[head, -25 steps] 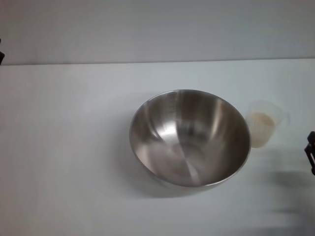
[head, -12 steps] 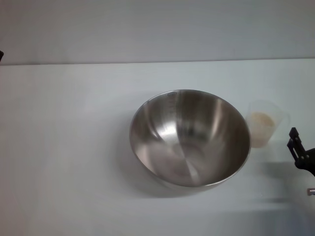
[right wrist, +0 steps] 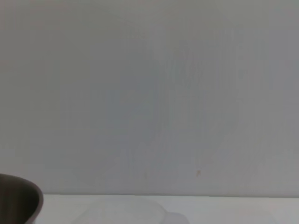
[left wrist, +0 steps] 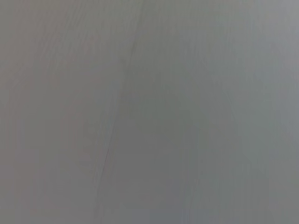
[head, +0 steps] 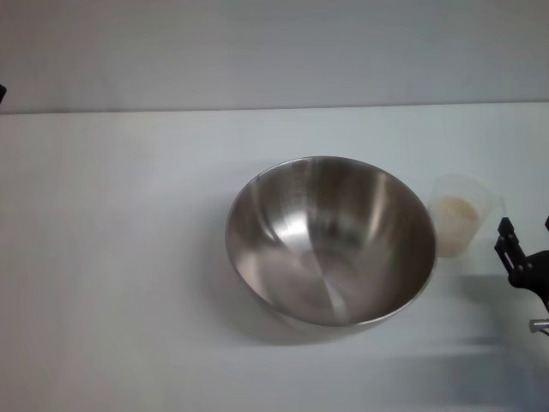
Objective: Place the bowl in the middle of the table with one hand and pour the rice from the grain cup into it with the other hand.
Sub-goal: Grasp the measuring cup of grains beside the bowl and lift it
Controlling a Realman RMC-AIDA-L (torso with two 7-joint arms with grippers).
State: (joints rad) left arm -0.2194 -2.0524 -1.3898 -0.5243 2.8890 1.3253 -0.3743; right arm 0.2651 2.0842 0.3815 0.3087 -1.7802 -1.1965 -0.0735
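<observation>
bowl (head: 331,241) mid-table (head: 111,257), grain cup (head: 463,215) beside — right gripper (head: 525,253) near

— The bowl (head: 331,241)?
— Wide, round, stainless steel, upright on the table (head: 120,257); its brushed inside shines and holds nothing; the rim is tilted a little, the near-right edge lower; in the right wrist view only a dark slice of its side (right wrist: 18,200) shows.
— And the cup (head: 463,215)?
— Clear plastic, small, upright; it stands just right of the bowl, close to its rim, whether touching I cannot tell; much narrower than the bowl.
— The rice (head: 457,211)?
— A pale beige granular mass inside the cup, part-filling it; none in the bowl.
— The table?
— Plain white, flat; the bowl sits somewhat right of its middle.
</observation>
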